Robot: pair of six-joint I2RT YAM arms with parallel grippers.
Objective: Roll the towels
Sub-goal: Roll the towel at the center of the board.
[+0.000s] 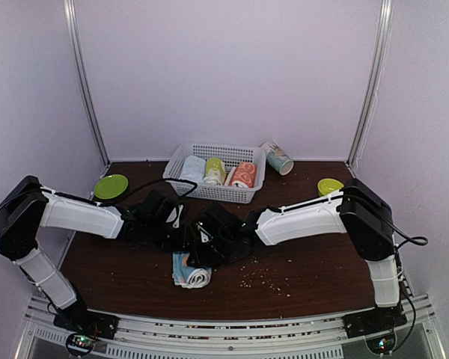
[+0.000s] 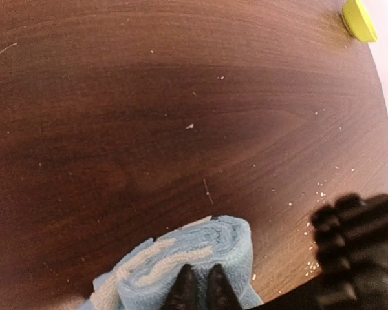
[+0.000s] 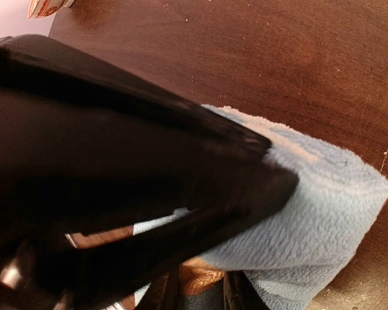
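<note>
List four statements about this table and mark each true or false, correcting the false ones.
1. The light blue towel lies inside the basket. False: it lies on the table, in front of the basket.
2. A peach-orange towel sits rolled in the basket. True.
3. The cup stands upright. False: it lies on its side, right of the basket.
4. The left hand and the right hand are both at the light blue towel. True.

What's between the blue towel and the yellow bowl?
Nothing but bare table with a few pale crumbs; left wrist view shows it from blue towel to yellow bowl.
</note>
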